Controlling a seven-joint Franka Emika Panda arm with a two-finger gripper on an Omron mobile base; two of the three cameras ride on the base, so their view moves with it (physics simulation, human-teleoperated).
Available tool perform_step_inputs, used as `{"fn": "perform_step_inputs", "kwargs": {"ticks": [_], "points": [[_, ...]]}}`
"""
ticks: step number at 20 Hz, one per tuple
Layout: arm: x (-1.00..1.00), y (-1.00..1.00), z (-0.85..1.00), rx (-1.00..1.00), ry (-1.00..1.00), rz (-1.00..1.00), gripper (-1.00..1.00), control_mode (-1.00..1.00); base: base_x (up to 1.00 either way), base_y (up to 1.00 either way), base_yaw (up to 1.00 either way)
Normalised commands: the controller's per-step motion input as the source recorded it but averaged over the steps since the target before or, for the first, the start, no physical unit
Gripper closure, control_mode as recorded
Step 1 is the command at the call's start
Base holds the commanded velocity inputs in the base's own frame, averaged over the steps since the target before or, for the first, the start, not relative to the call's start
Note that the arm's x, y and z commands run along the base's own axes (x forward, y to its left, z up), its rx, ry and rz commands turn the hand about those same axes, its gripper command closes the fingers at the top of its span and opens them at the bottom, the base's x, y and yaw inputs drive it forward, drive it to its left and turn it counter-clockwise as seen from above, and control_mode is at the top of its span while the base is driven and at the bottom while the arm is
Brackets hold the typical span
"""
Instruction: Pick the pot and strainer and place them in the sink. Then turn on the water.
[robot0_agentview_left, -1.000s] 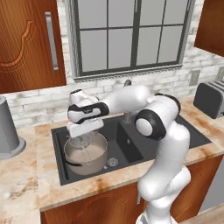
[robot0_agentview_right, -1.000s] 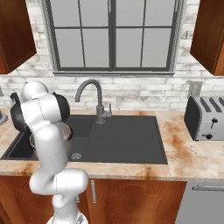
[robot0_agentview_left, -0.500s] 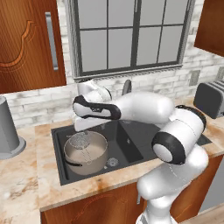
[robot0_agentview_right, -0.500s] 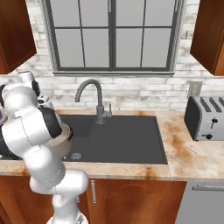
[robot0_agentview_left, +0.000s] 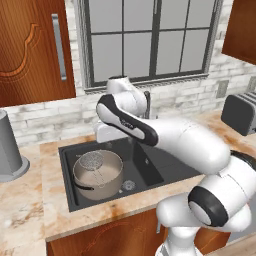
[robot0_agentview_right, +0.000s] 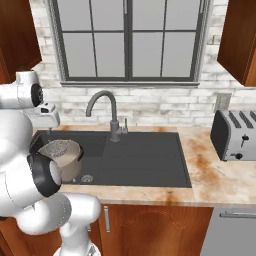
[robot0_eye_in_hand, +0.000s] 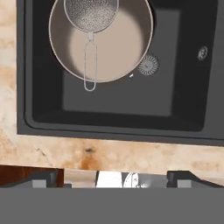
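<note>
Above the sink (robot0_eye_in_hand: 183, 109), the hand (robot0_eye_in_hand: 113, 177) gapes wide, holding nothing.

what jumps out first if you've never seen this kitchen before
The big white arm arches over the dark sink, its fingers open and holding nothing. In the sink's left basin sits a round beige pot, with a wire-mesh strainer resting inside it. No water runs from the curved tap behind the sink.
</note>
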Motion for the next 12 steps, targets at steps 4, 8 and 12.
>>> {"fn": "perform_step_inputs", "kwargs": {"ticks": [4, 8, 12], "points": [[-0.78, -0.37, 0.66, 0.08, 0.0, -0.02, -1.0, -1.0, 0.0, 0.0, 0.0], [-0.8, -0.31, 0.6, 0.02, 0.0, -0.01, -1.0, -1.0, 0.0, 0.0, 0.0], [-0.88, -0.23, 0.34, 0.01, -0.01, 0.0, -1.0, -1.0, 0.0, 0.0, 0.0]]}}
